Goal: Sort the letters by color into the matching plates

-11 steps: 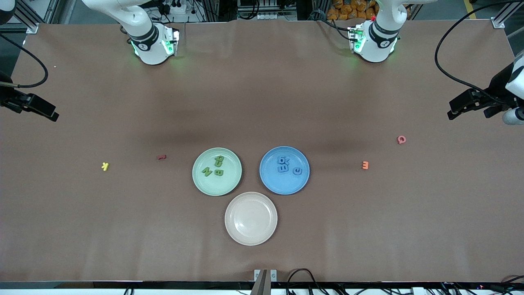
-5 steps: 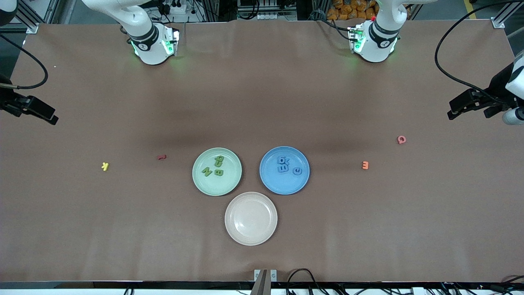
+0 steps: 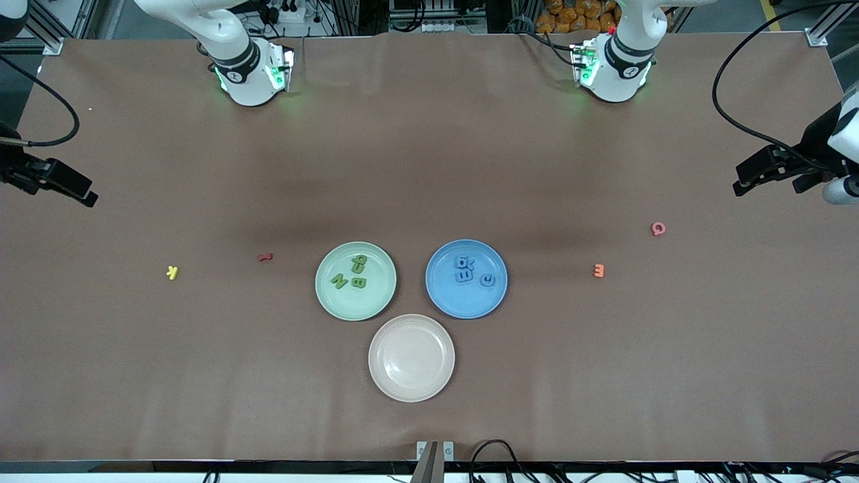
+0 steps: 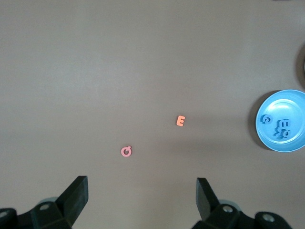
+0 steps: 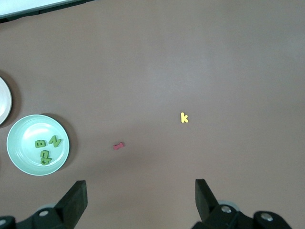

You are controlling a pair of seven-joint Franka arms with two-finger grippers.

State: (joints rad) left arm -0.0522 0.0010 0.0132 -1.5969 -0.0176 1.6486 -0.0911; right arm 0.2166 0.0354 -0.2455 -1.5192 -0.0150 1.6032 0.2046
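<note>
Both pincers hang wide open and hold nothing: from across the table the left gripper [image 3: 768, 176] is up at the left arm's end of the table [image 3: 429, 168], the right gripper [image 3: 64, 188] up at the right arm's end. Against a second ago the right one has crept a shade lower in the front view and the left has barely shifted; no letter or plate has moved. Mid-table the green plate [image 3: 335, 302] carries four green letters [image 3: 354, 273], and the blue plate [image 3: 449, 302] beside it, toward the left arm's end, carries the blue letters [image 3: 470, 272]. The beige plate [image 3: 411, 386] lies nearer the camera between the two, just apart from both rims. Loose on the cloth toward the right arm's end are a yellow K [image 3: 173, 272] and a dark red letter [image 3: 265, 257]; toward the left arm's end, an orange E [image 3: 599, 270] and a pink Q [image 3: 658, 229]. All four have broad bare table around them and lie well in from every edge. In the left wrist view the spread fingers [image 4: 76, 195] frame the pink Q [image 4: 126, 151], the orange E [image 4: 180, 121] and the blue plate [image 4: 267, 138]. In the right wrist view the parted fingers [image 5: 74, 200] frame the yellow K [image 5: 184, 117], the dark red letter [image 5: 119, 146] and the green plate [image 5: 19, 157].
</note>
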